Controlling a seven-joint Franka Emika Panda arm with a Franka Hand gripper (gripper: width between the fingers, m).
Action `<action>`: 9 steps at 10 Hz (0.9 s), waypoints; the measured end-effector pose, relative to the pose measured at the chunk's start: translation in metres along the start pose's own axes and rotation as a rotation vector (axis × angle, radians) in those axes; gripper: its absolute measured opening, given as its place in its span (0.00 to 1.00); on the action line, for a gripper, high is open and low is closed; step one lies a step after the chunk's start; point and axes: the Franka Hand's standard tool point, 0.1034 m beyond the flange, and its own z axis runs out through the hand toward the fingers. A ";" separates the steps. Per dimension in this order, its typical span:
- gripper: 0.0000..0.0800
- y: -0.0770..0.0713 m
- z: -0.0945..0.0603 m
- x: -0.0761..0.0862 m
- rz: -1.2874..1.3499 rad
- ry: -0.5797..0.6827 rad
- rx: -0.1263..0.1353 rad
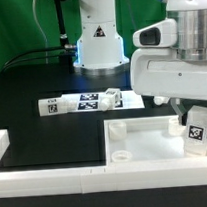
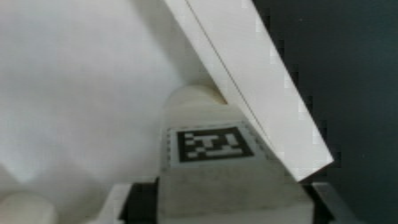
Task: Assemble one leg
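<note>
My gripper (image 1: 197, 135) is shut on a leg (image 1: 196, 128), a small white block whose black-and-white tag faces the camera. It holds the leg upright over the large flat white panel (image 1: 149, 138), at that panel's end on the exterior view's right. I cannot tell whether the leg touches the panel. In the wrist view the leg (image 2: 217, 150) fills the space between my gripper (image 2: 228, 202) fingers, with the panel (image 2: 89, 100) and its raised edge behind it. Two round sockets (image 1: 117, 132) show on the panel's other end.
Two more legs (image 1: 52, 106) (image 1: 111, 94) lie on or by the marker board (image 1: 83, 103) on the black table. A white rim (image 1: 47, 178) runs along the front and the exterior view's left. The robot base (image 1: 97, 42) stands at the back.
</note>
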 end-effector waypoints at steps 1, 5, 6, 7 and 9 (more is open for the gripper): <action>0.36 0.001 0.001 0.000 0.167 -0.001 -0.002; 0.36 0.004 0.002 0.003 0.812 -0.102 0.054; 0.36 0.005 0.002 0.003 0.901 -0.111 0.063; 0.36 0.005 0.002 0.003 0.898 -0.108 0.060; 0.66 0.006 0.003 0.003 0.763 -0.099 0.063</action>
